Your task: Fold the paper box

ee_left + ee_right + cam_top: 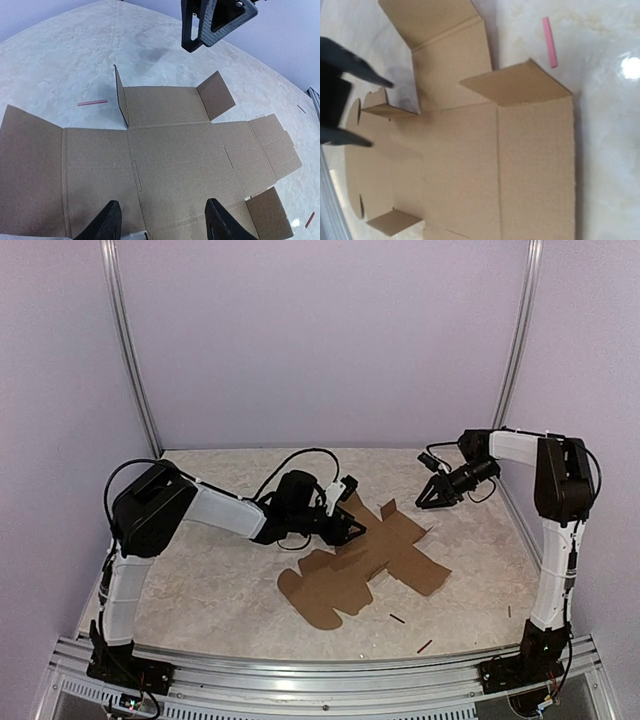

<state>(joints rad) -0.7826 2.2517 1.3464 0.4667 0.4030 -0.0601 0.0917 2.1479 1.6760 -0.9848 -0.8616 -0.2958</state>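
The paper box is a flat brown die-cut cardboard sheet (370,560) lying on the table, with a few small flaps standing up. It fills the left wrist view (175,150) and the right wrist view (510,165). My left gripper (347,517) is open and empty; its two fingertips are spread wide just above the sheet's near edge in its own view (162,220). My right gripper (428,502) hovers off the sheet's far right corner, jaws apart and empty. Its own fingers show at the left edge of the right wrist view.
Small sticks lie on the marble table: dark ones near the front (397,618) (424,646), and a pink one beyond the sheet (92,102) (550,35). Walls and metal posts (130,350) enclose the table. A rail runs along the front (300,680).
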